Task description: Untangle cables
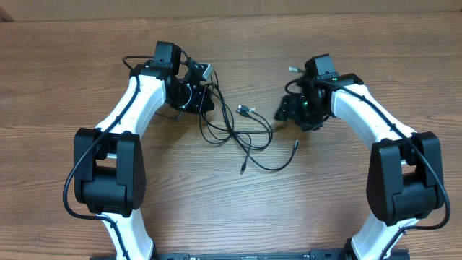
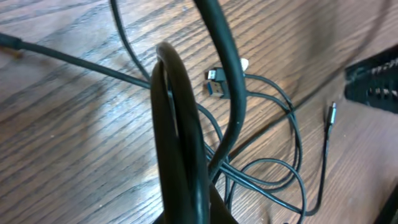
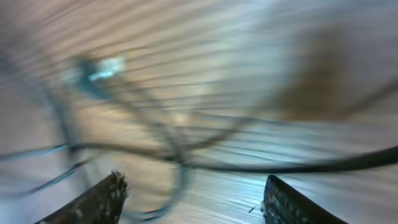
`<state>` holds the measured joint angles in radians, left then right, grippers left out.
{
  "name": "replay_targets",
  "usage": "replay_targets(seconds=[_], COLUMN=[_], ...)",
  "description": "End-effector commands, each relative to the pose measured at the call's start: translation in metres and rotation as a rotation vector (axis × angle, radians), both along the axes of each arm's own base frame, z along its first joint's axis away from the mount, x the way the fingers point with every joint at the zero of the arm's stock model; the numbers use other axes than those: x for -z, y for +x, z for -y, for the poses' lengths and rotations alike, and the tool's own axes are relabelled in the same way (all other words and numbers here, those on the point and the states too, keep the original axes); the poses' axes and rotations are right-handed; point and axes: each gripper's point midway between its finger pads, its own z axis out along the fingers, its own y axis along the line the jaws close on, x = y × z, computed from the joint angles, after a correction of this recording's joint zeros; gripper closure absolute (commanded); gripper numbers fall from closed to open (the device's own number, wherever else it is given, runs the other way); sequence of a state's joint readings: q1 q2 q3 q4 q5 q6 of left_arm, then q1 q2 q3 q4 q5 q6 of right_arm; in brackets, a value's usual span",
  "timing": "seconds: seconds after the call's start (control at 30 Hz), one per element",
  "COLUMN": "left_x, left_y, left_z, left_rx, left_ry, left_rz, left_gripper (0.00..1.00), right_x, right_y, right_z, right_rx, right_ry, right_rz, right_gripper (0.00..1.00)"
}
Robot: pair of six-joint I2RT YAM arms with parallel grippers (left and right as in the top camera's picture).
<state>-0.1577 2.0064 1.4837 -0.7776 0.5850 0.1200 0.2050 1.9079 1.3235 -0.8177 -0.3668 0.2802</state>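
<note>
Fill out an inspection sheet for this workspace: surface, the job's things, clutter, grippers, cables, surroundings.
Surface: wood-grain table.
Job's things: thin black cables in a loose tangle at mid-table, between the two arms; a few plug tips lie free at its edges.
Clutter: nothing seen.
Grippers: left gripper shut, apparently on strands of the tangle, which rise close to its wrist camera; right gripper open, nothing between its fingers, though its wrist view is blurred.
Cables: thicker black arm wires run along both arms.
Surroundings: tan strip beyond the table's far edge; nothing else seen.
</note>
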Motion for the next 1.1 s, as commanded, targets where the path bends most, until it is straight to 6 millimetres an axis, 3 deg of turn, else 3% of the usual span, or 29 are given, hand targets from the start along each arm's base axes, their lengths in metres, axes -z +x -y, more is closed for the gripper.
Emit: replay_targets(seconds=[0.0, 0.17, 0.47, 0.73, 0.9, 1.07], left_x=[-0.017, -0.017, -0.025, -0.025, -0.025, -0.025], left_y=[-0.002, -0.005, -0.012, -0.012, -0.012, -0.012], left_z=[0.018, 0.024, 0.038, 0.038, 0.038, 0.038], left_rx=[0.073, 0.095, 0.138, 0.138, 0.137, 0.137], left_ry=[-0.062, -0.065, -0.135, -0.134, -0.134, -0.134], left_rz=[0.045, 0.048, 0.045, 0.044, 0.044, 0.045], left_gripper=[0.96, 0.96, 0.96, 0.95, 0.95, 0.96], right_x=[-0.043, -0.047, -0.048, -0.044, -0.035, -0.028], right_y=[0.000, 0.001, 0.009, 0.013, 0.017, 0.018], right_z=[-0.047, -0.070, -0.109, -0.118, -0.120, -0.121], right_rx=[-0.217, -0.279, -0.365, -0.373, -0.338, -0.335], right_ry=[0.242, 0.247, 0.171, 0.139, 0.166, 0.174], right_rz=[0.124, 0.183, 0.327, 0.385, 0.418, 0.445], right_gripper=[0.26, 0.15, 0.17, 0.49, 0.60, 0.61])
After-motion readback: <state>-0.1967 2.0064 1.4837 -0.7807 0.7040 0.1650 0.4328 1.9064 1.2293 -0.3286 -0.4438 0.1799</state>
